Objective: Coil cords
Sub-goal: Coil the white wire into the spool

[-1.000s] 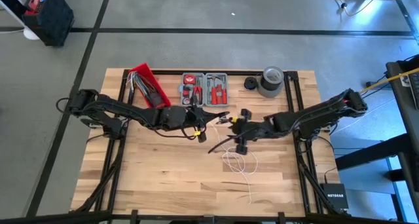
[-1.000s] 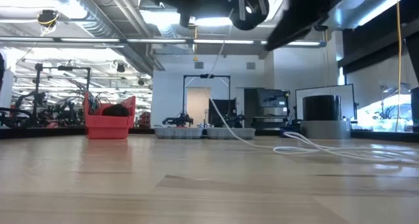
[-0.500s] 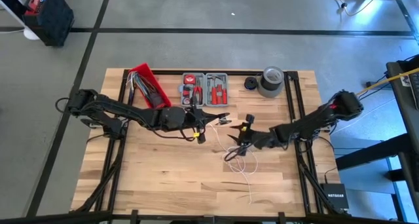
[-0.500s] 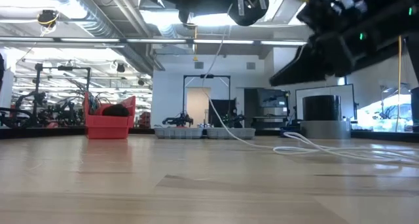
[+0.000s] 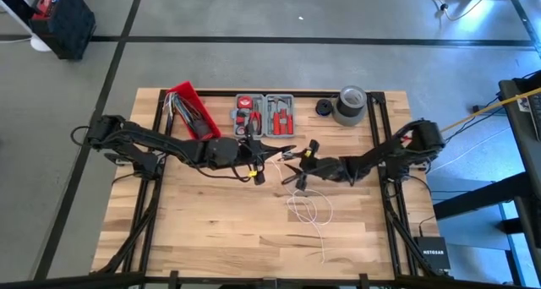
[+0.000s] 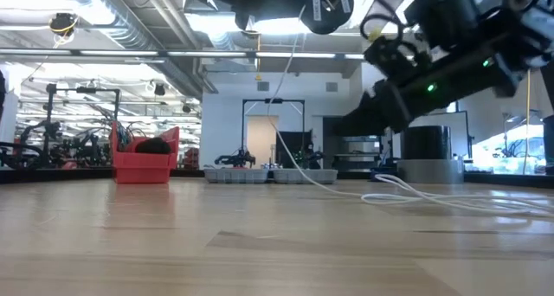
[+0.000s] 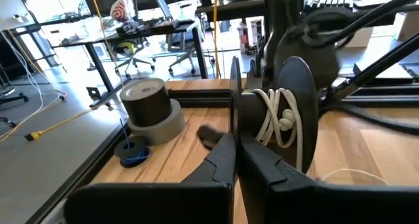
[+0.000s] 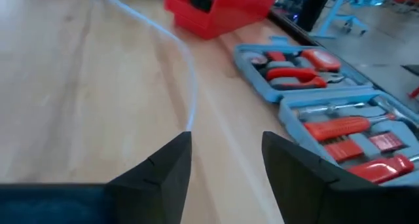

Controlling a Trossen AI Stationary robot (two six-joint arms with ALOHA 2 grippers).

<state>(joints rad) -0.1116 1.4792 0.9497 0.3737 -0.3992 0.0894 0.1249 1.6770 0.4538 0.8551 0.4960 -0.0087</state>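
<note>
Left end effector (image 5: 283,150) is clamped on the rim of a black spool wound with white cord (image 5: 308,209), keeping it raised off the bench (image 5: 211,221). Right end effector (image 5: 296,160) hangs beside it, jaws wide and empty, likely lining up for the slack.

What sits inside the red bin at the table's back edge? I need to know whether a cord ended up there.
In the red bin, the high view shows a bundle of thin dark and pale strands; the low view shows only a dark lump above its rim. Whatever lies beneath is covered, so the contents cannot be identified.

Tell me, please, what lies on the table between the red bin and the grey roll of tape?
In the high view, the open grey tool case lies between the red bin and the grey tape roll, with a small black disc right beside the tape.
</note>
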